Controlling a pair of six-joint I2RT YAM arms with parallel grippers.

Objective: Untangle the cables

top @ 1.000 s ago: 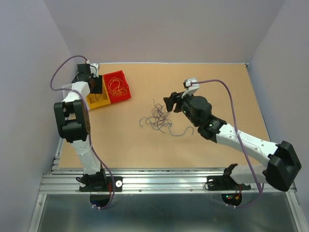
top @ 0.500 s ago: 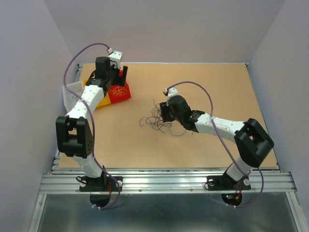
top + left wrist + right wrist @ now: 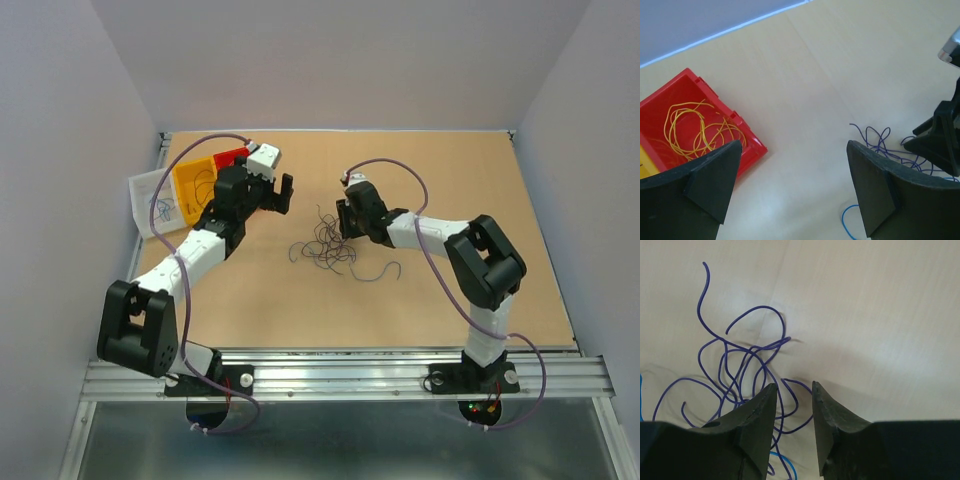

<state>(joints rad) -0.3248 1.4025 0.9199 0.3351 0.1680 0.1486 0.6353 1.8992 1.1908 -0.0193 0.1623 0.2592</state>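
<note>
One tangle of cables (image 3: 328, 245) lies near two grippers. The left gripper (image 3: 795, 186) gapes wide; the right gripper (image 3: 793, 401) stands narrowly parted.

Violet cables (image 3: 740, 375) and one light-blue strand (image 3: 843, 220) lie on the plain tan table (image 3: 450, 170). Yellow wires (image 3: 695, 125) sit in a red bin (image 3: 754, 149), with an orange-yellow bin (image 3: 190, 180) beside it.
</note>
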